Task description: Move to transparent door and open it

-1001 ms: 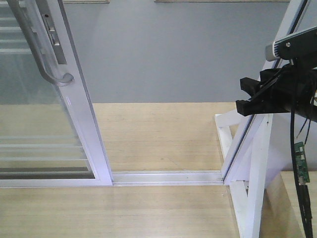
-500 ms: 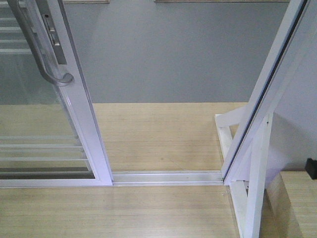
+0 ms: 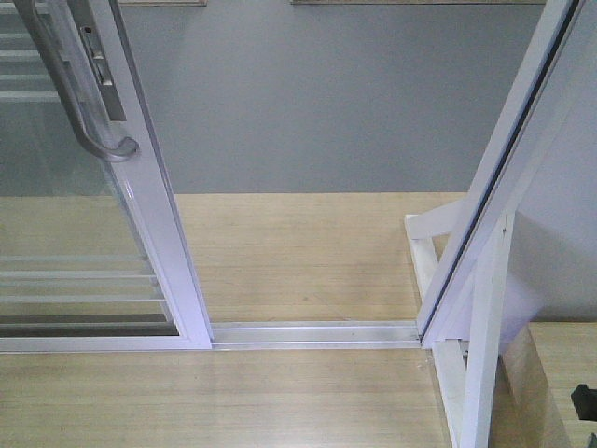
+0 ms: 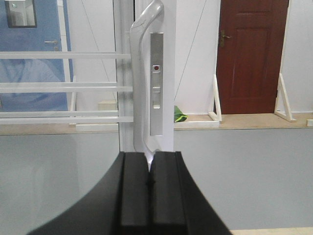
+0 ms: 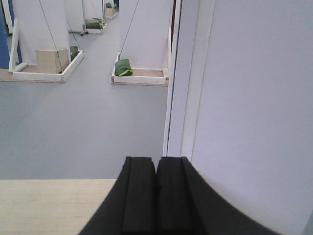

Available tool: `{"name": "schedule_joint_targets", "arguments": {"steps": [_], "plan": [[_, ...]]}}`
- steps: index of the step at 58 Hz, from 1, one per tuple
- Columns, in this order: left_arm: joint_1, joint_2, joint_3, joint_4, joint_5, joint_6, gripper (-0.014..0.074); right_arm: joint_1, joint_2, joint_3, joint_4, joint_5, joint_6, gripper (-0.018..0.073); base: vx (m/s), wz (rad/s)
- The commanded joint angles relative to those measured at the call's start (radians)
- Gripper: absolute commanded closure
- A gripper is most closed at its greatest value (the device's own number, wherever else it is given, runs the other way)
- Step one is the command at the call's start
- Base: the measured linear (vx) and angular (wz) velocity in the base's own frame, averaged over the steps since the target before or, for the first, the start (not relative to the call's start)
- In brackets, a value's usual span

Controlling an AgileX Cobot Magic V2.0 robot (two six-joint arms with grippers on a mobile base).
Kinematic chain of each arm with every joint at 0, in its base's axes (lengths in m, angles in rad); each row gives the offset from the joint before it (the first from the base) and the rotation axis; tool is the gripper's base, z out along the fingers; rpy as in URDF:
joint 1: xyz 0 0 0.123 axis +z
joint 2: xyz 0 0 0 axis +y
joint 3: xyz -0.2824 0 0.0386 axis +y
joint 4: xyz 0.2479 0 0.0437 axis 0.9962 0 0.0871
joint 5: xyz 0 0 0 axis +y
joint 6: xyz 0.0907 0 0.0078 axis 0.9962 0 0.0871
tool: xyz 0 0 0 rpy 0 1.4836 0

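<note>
sliding door stands open as robot's arms hang back

grey flooring [image 3: 326,103] fills the far room beyond a doorway, meeting pale wood-grain boards [image 3: 298,252] on the near side, where a silver metal floor track [image 3: 317,333] runs across the opening. at left stands the transparent door [image 3: 84,233], a tall clear-glass sliding panel in a glossy white frame crossed by thin white horizontal bars; it sits at the left end of the track, well apart from the slanting white jamb [image 3: 504,177] at right, so the gap looks wide and the opening step appears largely done. its long curved pale-grey pull handle [image 4: 142,78] rises smooth and rounded beside a flat brushed-metal lock plate [image 4: 157,83] on the stile. seen from the left wrist, the left gripper [image 4: 150,196] points at the lower end of that handle, its matt black rubbery pads pressed together with nothing visible between them; whether they touch the handle cannot be told. the right gripper [image 5: 156,196] faces the white jamb and a plain white wall panel [image 5: 254,98], its pads likewise closed and empty. if more travel is wanted, the next move would call for a hold on the handle and a steady pull to the left along the track. a dark red panelled door [image 4: 252,56] and a small green bag [image 5: 123,67] lie in the background.
</note>
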Motion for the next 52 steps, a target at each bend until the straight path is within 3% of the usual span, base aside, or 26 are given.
{"name": "schedule_joint_targets", "arguments": {"steps": [1, 52], "plan": [[-0.005, -0.013, 0.031, -0.009, -0.077, -0.008, 0.0602, -0.006, -0.016, 0.014, 0.005, -0.089, -0.001, 0.0567, 0.00, 0.00], [-0.005, -0.013, 0.031, -0.009, -0.077, -0.008, 0.0602, -0.006, -0.014, 0.014, 0.004, -0.094, -0.001, 0.0567, 0.00, 0.00]]}}
